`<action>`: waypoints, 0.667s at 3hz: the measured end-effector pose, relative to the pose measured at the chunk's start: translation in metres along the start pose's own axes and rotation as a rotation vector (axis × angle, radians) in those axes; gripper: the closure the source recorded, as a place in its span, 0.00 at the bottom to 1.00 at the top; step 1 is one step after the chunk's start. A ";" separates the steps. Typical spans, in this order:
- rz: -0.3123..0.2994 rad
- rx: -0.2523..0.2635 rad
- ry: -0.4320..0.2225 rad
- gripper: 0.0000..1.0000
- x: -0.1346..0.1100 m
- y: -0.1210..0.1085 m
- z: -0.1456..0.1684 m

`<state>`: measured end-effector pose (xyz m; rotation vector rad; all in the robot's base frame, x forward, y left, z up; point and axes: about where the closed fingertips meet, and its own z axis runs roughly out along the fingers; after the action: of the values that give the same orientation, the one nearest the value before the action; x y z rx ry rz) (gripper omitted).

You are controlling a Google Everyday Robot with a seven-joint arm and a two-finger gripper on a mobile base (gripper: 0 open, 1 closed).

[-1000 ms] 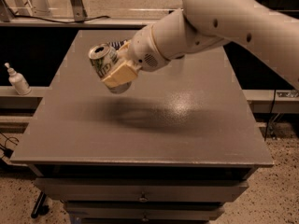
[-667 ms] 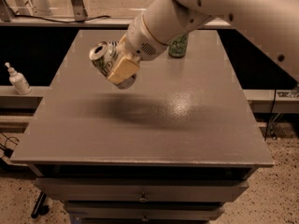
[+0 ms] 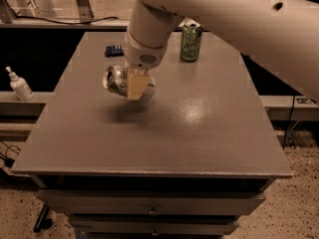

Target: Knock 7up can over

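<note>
The 7up can [image 3: 115, 79] is white and silver with green marks. It lies tilted on its side with its silver top facing left, a little above the grey table [image 3: 199, 133], over its own shadow. My gripper [image 3: 130, 86] is shut on the can from above. A tan finger pad [image 3: 135, 87] presses its near side. The far finger is hidden behind the can. My arm reaches down from the upper right.
A darker all-green can [image 3: 191, 42] stands upright at the table's back, right of my wrist. A small blue packet [image 3: 114, 50] lies at the back left. A white pump bottle [image 3: 19, 86] stands on a ledge left of the table. Drawers sit below the table's front edge.
My gripper has moved slightly down and to the right with the can still in it. The arm now reaches down more steeply, uncovering the green can and the blue packet.
</note>
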<state>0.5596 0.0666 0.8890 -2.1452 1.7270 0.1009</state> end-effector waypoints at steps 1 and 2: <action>-0.053 0.017 0.148 1.00 0.013 0.000 0.015; -0.072 0.017 0.228 0.81 0.018 0.005 0.028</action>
<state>0.5644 0.0586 0.8568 -2.2777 1.7612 -0.1843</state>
